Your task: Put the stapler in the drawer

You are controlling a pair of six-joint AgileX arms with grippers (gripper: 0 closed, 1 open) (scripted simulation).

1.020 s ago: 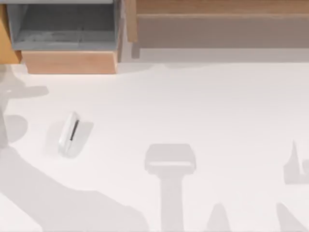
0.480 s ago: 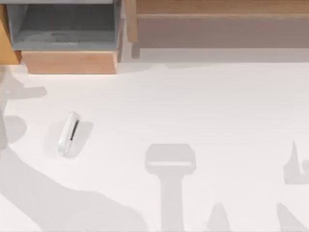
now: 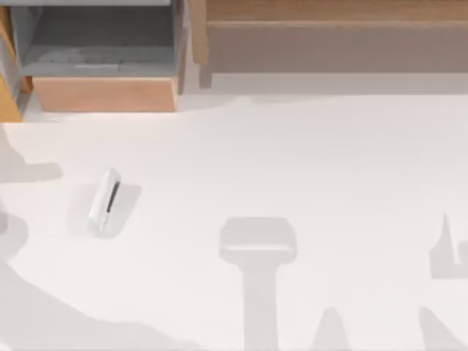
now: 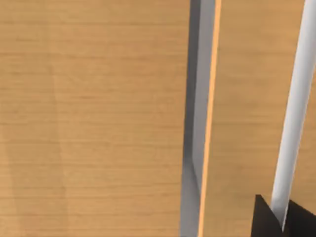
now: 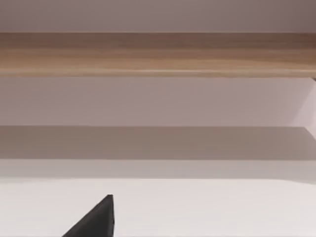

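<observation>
In the upper left of the top view a fixed compartment beside the drawer stands open, grey inside, its tan front panel facing the white counter [image 3: 307, 161]. Below it, at the left middle of the frame, the stapler [image 3: 107, 202] lies on the counter, well apart from the drawer, its dark slit showing. Along the upper right runs a long wooden shelf [image 3: 336, 33]. For both the left and right fingers, I cannot tell whether they are spread or pressed together.

My top camera looks straight down on the table [image 3: 307, 161]; my left wrist camera faces wood close up, my right wrist camera the shelf [image 5: 158, 54].
</observation>
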